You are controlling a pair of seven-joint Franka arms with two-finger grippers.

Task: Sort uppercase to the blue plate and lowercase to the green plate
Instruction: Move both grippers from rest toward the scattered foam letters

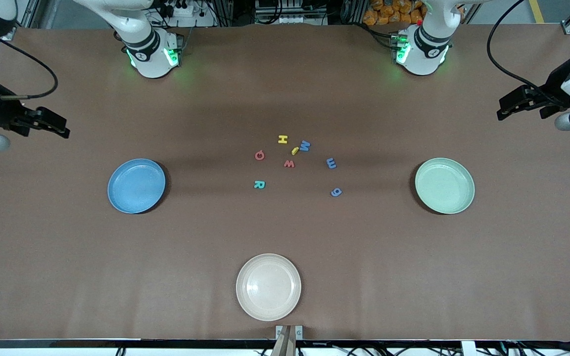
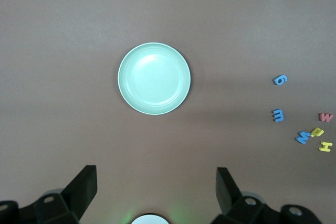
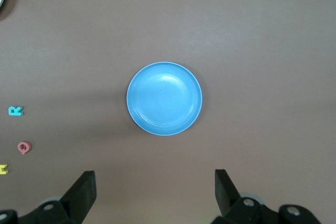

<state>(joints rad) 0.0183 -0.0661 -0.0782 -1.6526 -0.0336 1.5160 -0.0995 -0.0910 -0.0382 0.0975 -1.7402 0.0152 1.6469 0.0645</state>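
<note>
Left gripper (image 2: 154,192): jaws apart, empty, up in the air at the tabletop's edge on the left arm's end, looking down on the green plate (image 1: 445,185). Right gripper (image 3: 154,192): same, jaws apart, nothing held, at the edge on the right arm's end, over the blue plate (image 1: 136,185). Left arm waits, right arm is moving.

Both plates bare, so nothing sorted yet. All 8 letters sit mid-tabletop btwn the plates: yellow H (image 1: 282,139), blue M (image 1: 305,146), red Q (image 1: 260,155), teal R (image 1: 259,185) w/ small yellow letter (image 1: 294,150), red w (image 1: 289,163), blue E-like letter (image 1: 331,163), blue g (image 1: 336,192). Cream plate (image 1: 268,287) near the front edge, unused.
</note>
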